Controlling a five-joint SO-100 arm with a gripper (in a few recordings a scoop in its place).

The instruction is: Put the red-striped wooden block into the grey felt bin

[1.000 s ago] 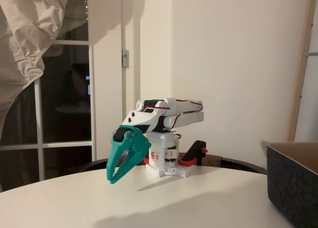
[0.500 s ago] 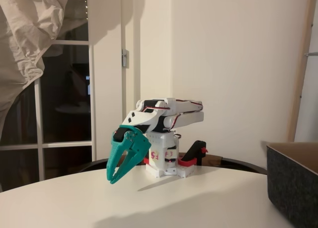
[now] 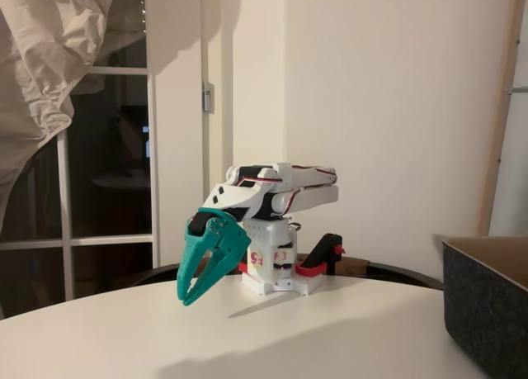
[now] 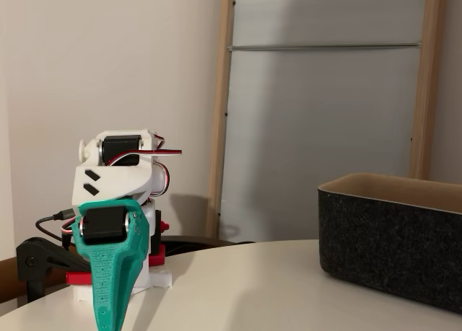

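In a fixed view, the arm is seen folded low over its white base, with the teal gripper [image 3: 191, 290] pointed down toward the white table [image 3: 330, 338]. Against the pictures from a second and half a second earlier, no shift is found: the arm's pose, the gripper's angle and the shadow on the tabletop are all unchanged. The two teal fingers are seen shut together with nothing between them, their tips hanging well above the table. At the right edge, a corner of the grey felt bin [image 3: 487, 313] is visible, well apart from the gripper.

In the other fixed view, the gripper [image 4: 108, 313] is seen edge-on, so the gap between the fingers cannot be judged there. The grey felt bin [image 4: 390, 255] is shown standing on the table to the right, its tan inside visible at the rim, its contents hidden by the near wall.

The red-striped wooden block cannot be located on the visible tabletop. From the stillness and the resting pose, it is judged that no step is under way.
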